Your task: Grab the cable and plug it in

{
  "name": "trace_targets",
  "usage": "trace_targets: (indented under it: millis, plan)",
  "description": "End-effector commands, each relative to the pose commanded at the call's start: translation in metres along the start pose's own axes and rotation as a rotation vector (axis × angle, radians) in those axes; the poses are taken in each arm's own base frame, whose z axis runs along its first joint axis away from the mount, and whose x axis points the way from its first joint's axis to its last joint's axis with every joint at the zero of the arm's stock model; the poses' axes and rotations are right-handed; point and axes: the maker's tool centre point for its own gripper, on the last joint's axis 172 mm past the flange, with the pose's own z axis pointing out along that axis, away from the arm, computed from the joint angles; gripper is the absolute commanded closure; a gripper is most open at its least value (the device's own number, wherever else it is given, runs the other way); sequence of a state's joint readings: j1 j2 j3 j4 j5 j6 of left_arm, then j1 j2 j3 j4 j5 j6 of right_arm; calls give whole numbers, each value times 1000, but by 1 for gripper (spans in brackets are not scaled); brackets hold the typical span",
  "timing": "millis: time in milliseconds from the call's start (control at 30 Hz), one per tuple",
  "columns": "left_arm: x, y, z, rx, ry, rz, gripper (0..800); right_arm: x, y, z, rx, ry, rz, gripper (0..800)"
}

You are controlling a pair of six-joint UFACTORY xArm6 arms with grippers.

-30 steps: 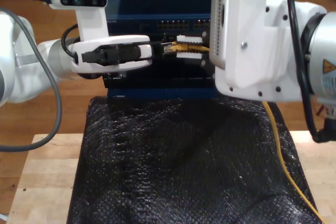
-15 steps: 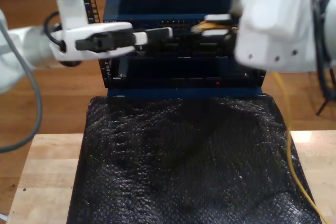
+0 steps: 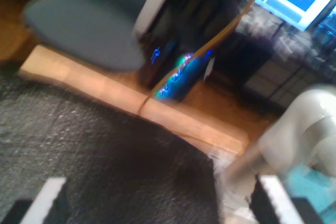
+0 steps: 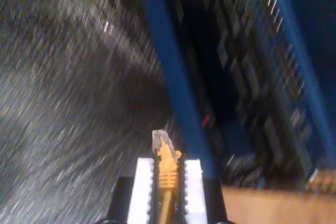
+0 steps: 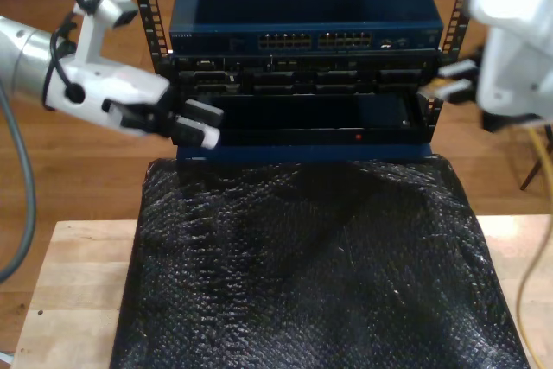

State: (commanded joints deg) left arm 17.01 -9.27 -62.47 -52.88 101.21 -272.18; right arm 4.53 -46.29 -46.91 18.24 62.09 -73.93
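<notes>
Yellow-orange cable (image 4: 167, 182) sits clamped between the two white pads of my second gripper (image 4: 167, 179), its clear plastic plug (image 4: 160, 140) sticking out past the fingertips and pointing toward the blue-framed rack unit (image 4: 252, 93); the plug is not touching anything, and motion blur smears the port rows there. In the exterior view my second gripper (image 5: 445, 84) hangs at that view's right, beside the right edge of the rack (image 5: 302, 66), with the cable's tip at its jaws but too small to make out. The cable's slack (image 5: 534, 248) drops down along that view's right edge, past the black textured mat (image 5: 302, 274) — it runs off the wooden table (image 5: 73, 291). My first gripper (image 5: 197, 123) is at the exterior view's left, in front of the rack's lower left part and just above the far edge of the mat; its jaws stand wide apart and hold nothing. Its own wrist view shows the two pads (image 3: 50, 195) well separated over the mat (image 3: 105, 166), the table edge (image 3: 173, 121) beyond, and a stretch of cable (image 3: 220, 38) curving up from that edge — everything there is blurred.
</notes>
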Motion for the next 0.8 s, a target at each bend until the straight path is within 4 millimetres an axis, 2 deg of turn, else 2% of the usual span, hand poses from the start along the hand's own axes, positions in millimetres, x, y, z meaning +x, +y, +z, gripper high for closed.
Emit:
trace_targets:
  millis: [100, 233, 367, 467, 600, 800]
  plan:
    - [-30, -1, -10, 57, -138, 23, 2, -11, -7, 5, 39, -24, 17, 799]
    - [-71, 3, -28, 100, -323, 21, 2, -23, -20, 27, 135, -62, 38, 799]
    - [-122, 9, -55, 109, -538, 47, 2, -28, -24, 40, 170, -77, 46, 799]
    - [-152, 15, -77, 95, -641, 89, 1, -35, -25, 50, 195, -97, 52, 799]
    - [-193, 23, -104, 94, -621, 109, 1, -47, -26, 62, 220, -137, 47, 799]
    - [-249, 42, -141, 74, -565, 272, 1, -53, -29, 75, 247, -152, 56, 799]
